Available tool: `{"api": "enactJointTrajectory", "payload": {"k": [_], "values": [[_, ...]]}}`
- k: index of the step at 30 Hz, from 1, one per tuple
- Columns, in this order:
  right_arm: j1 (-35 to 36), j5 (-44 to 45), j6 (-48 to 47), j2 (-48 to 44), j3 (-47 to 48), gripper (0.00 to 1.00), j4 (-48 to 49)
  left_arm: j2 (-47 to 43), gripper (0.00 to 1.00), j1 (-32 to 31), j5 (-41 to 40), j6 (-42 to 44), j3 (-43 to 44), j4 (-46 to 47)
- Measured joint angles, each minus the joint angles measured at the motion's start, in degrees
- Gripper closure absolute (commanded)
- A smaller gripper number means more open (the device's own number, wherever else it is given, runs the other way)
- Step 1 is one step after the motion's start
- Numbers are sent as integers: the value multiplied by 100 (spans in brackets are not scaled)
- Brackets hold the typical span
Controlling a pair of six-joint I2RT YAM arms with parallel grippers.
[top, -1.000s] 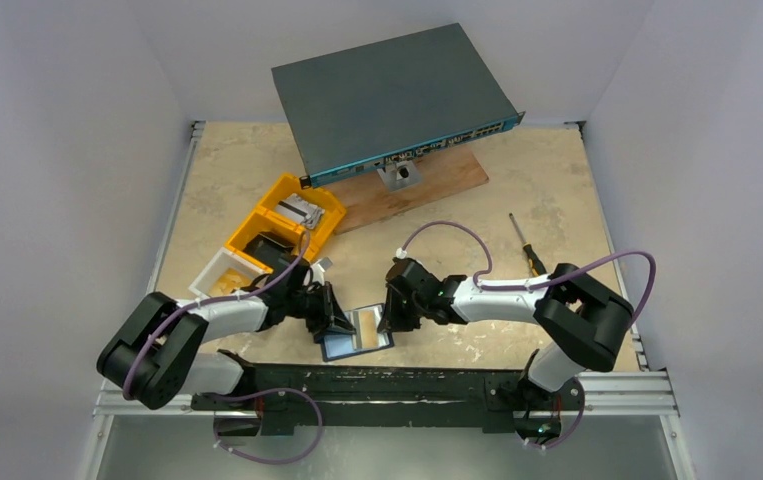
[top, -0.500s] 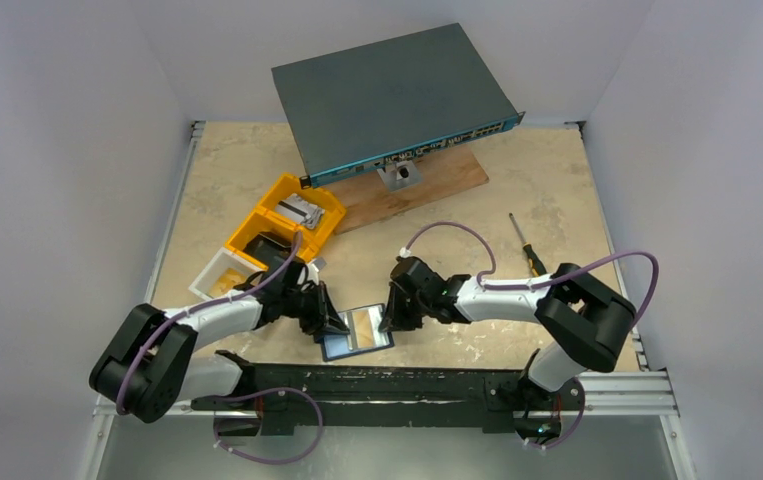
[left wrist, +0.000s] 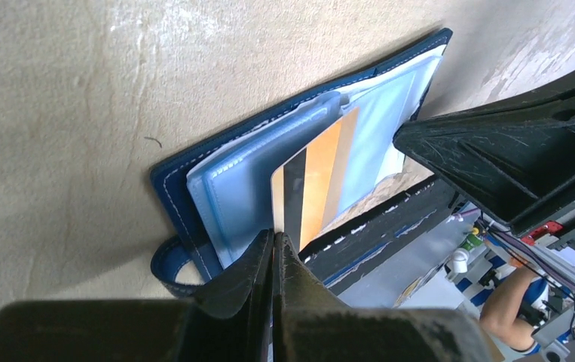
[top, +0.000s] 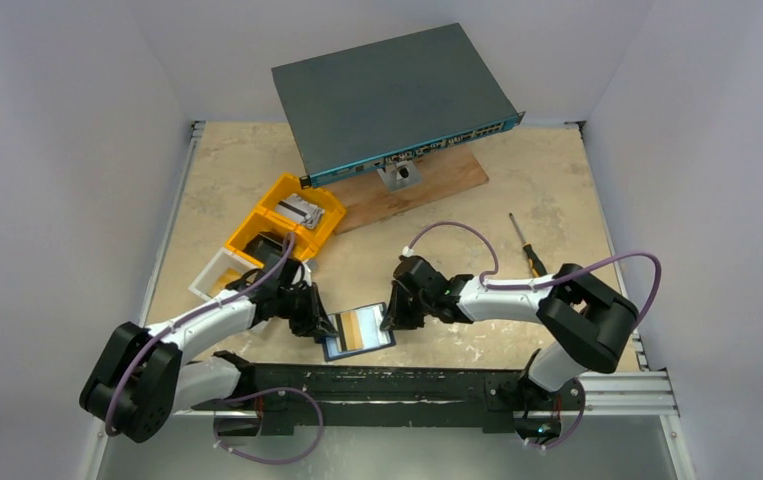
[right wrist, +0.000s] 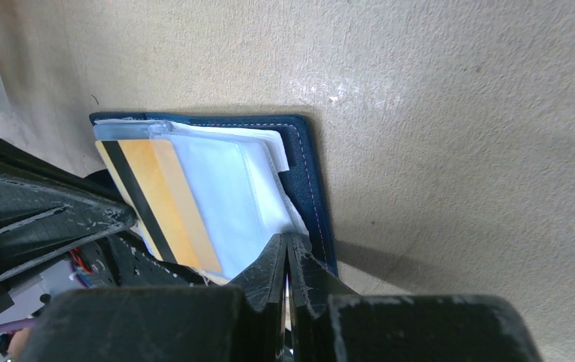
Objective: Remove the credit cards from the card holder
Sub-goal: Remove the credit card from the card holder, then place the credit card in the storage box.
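Mottled beige tabletop (top: 557, 180), plain white walls (top: 57, 150), open navy card holder (right wrist: 308, 173) near front edge, left gripper (left wrist: 273, 240) pinched shut on orange-striped credit card (left wrist: 322, 181), right gripper (right wrist: 285, 243) clamped on holder's edge

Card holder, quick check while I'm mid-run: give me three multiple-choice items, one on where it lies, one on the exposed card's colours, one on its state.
1. Where is the card holder?
A) in a yellow bin
B) on the table, between the left gripper and right gripper
C) on the wooden board

2. The exposed credit card shows:
A) orange with a black stripe
B) green
C) plain red

3. The card holder is:
A) folded shut
B) standing on edge
C) lying open, clear sleeves showing

1 B: the top view shows a gripper at each side of it.
2 A: both wrist views show the stripes.
3 C: the navy cover lies flat with the sleeves exposed.
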Motion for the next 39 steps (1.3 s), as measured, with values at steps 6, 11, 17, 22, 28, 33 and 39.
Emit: {"api": "enactJointTrajectory", "payload": {"k": [6, 11, 17, 22, 28, 33, 39], "values": [[-24, 120, -116, -138, 0, 95, -170, -461, 100, 0, -136, 48, 125, -404], [-79, 365, -352, -411, 37, 74, -625, -737, 100, 0, -181, 85, 299, -691], [-105, 435, -619, -739, 330, 41, -848, -857, 100, 0, -155, 133, 380, -813], [-122, 192, -702, -938, 413, 27, -251, -1045, 100, 35, -50, 101, 400, -852], [-315, -444, -549, -927, 4, 14, 1056, -1333, 100, 256, 260, -24, 501, -824], [-603, -953, -76, -881, -634, 12, 2326, -1484, 100, 483, 649, -232, 511, -695], [-717, -1456, 789, -522, -1130, 16, 4194, -1644, 100, 723, 1132, -664, 511, -273]]}}
